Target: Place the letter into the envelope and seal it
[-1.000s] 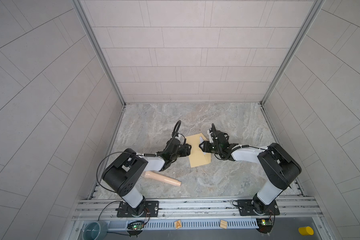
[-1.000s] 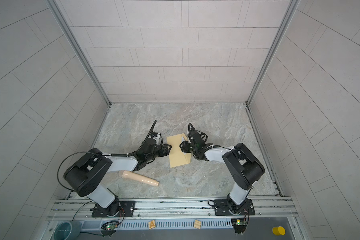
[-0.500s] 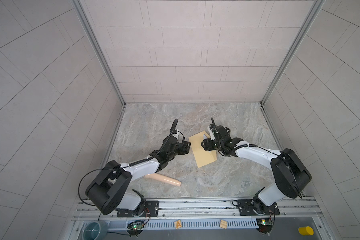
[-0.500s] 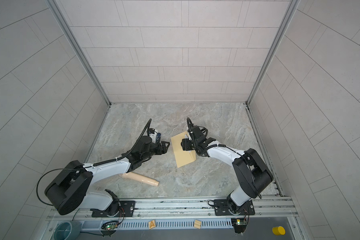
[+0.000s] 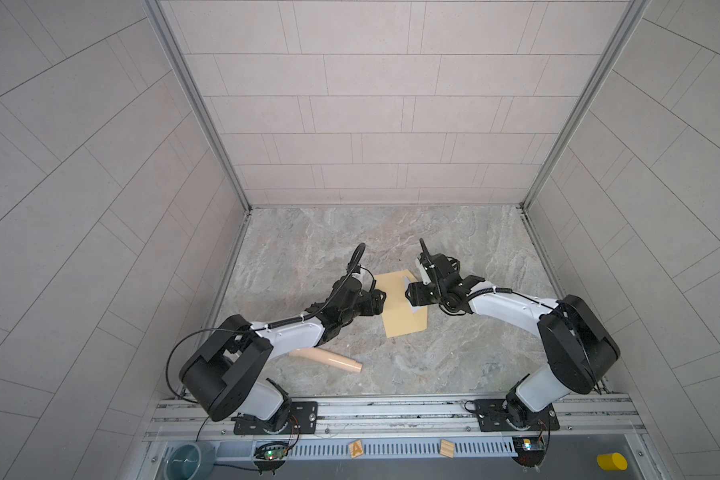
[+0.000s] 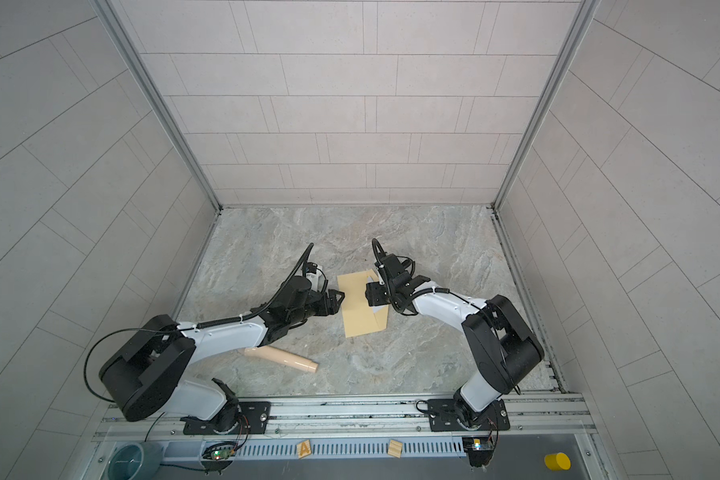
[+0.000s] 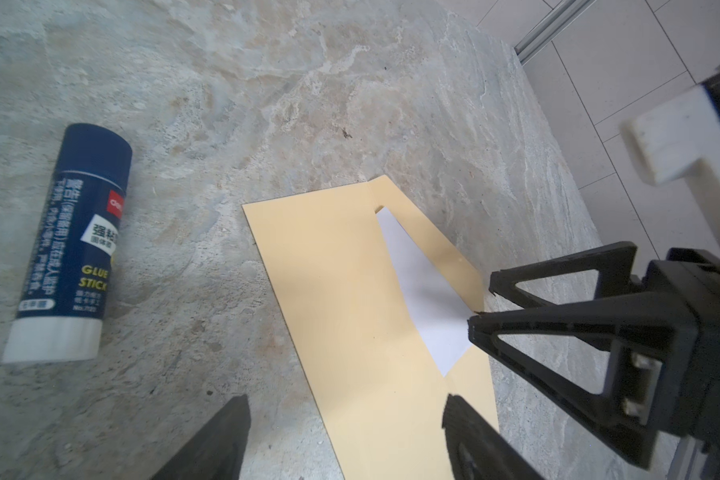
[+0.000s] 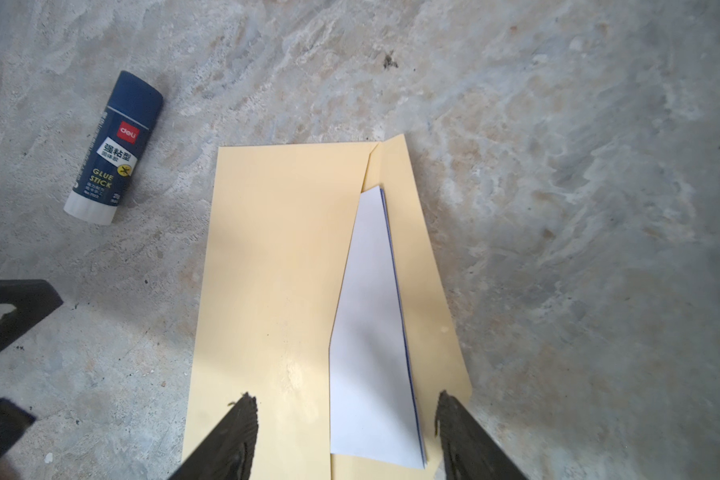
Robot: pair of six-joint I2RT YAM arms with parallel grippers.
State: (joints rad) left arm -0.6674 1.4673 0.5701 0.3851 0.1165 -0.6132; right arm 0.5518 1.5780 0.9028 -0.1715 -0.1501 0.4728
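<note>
The tan envelope lies flat on the marble table, its angled flap open. The folded white letter is tucked partly inside, and a white wedge of it with a thin blue edge shows on the flap. My left gripper is open at the envelope's left edge, holding nothing. My right gripper is open over the flap side. Its fingers straddle the letter's exposed end without pinching it.
A dark blue glue stick lies on the table to the left of the envelope. A beige cylinder lies near the front, beside the left arm. Tiled walls enclose three sides. A teal cup and wooden blocks sit below the front rail.
The right gripper's jaws have spread wider over the flap. The envelope has turned a little and lies slightly nearer the front. Both arms have shifted at the elbow.
</note>
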